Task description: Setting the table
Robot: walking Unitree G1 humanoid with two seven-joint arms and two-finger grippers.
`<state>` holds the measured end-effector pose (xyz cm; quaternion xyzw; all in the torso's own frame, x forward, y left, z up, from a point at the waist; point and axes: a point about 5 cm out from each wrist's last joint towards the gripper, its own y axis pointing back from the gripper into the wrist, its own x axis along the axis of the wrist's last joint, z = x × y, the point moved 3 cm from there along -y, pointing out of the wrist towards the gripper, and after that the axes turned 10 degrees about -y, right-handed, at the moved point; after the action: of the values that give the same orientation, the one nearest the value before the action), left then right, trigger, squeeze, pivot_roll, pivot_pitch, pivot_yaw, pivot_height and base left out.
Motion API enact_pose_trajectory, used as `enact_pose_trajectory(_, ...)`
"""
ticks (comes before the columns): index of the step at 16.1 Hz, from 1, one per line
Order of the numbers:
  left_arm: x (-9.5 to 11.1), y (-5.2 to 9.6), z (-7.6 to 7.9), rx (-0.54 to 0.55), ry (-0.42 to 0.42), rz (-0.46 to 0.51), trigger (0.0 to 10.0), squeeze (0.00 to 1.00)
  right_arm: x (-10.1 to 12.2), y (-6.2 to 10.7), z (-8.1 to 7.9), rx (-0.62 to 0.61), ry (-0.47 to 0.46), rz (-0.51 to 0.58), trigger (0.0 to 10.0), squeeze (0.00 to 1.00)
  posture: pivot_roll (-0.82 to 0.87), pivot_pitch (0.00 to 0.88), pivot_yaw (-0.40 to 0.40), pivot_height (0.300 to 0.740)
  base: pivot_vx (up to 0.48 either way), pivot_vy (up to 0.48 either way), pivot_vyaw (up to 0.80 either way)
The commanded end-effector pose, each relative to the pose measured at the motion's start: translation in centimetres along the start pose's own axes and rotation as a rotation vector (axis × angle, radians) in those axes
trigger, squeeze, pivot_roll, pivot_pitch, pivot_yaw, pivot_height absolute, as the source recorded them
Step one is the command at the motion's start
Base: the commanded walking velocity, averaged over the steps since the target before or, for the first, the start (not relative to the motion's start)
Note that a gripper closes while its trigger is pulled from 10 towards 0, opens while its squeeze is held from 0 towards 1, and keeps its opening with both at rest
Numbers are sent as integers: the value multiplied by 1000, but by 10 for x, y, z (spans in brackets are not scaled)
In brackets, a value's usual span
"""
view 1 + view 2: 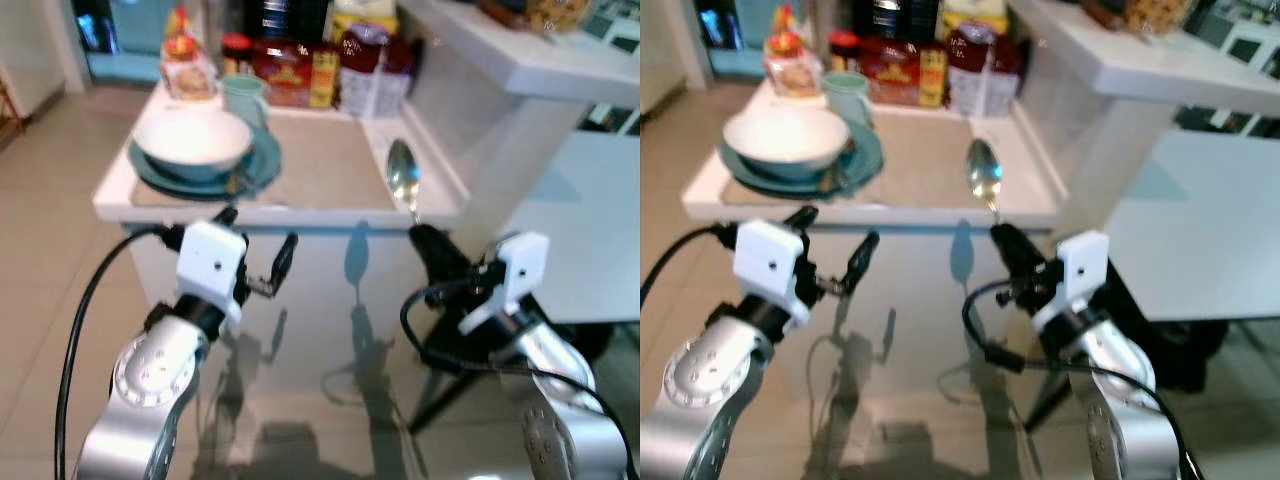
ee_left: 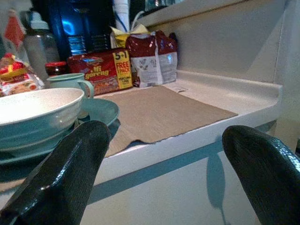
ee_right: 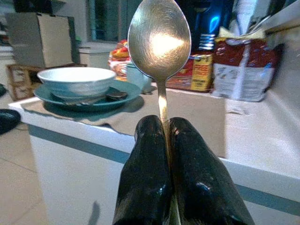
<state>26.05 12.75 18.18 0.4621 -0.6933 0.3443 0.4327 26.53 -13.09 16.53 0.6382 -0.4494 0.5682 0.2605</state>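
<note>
We see the spoon (image 3: 159, 40) pinched by its handle between the clenched fingers of the right gripper (image 1: 428, 240), bowl end up and forward, held just at the front edge of the white counter (image 1: 300, 212). On the counter a brown placemat (image 1: 320, 165) lies flat; at its left end a white bowl (image 1: 193, 140) sits on a teal plate (image 1: 262, 163), with a pale green mug (image 1: 243, 97) behind. Packets of food (image 1: 290, 72) line the back. The left gripper (image 1: 258, 250) hangs before the counter's front, fingers spread apart and holding nothing.
</note>
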Motion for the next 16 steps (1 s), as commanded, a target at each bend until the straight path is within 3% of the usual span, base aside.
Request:
enact_pose_trajectory(1, -8, 0, 0, 16, -3, -33, 10000, 0, 3, -5, 0, -8, 23, 17, 10000, 0, 15, 0, -131, 740, 0, -480, 0)
enact_pose_trajectory(2, -13, -3, -1, 39, -8, -57, 10000, 0, 1, -9, 5, -61, -107, 32, 10000, 0, 14, 0, -121, 740, 0, -480, 0)
enact_pose_trajectory(5, -8, -15, -6, 42, -112, -49, 10000, 0, 1, -16, 12, -94, 10, 9, 10000, 0, 23, 0, -109, 740, 0, -480, 533)
enact_pose_trajectory(7, -6, -17, -7, 36, -124, -42, 10000, 0, 0, -17, 15, -109, 7, 12, 10000, 0, 23, 0, -109, 740, 0, -480, 800)
enact_pose_trajectory(9, -3, -22, -4, 16, -149, -29, 10000, 0, -4, -17, 29, -192, -13, 5, 10000, 0, 16, 0, -98, 740, 0, -480, 800)
enact_pose_trajectory(13, -4, -29, -4, -8, -140, -38, 10000, 0, -23, -23, 46, -257, -109, -35, 10000, 0, -12, 0, 9, 740, 0, -480, 334)
enact_pose_trajectory(16, -4, -37, -9, -61, -157, -39, 10000, 0, -45, -35, 66, -246, -45, -127, 10000, 0, -34, 16, 114, 740, 0, -480, 0)
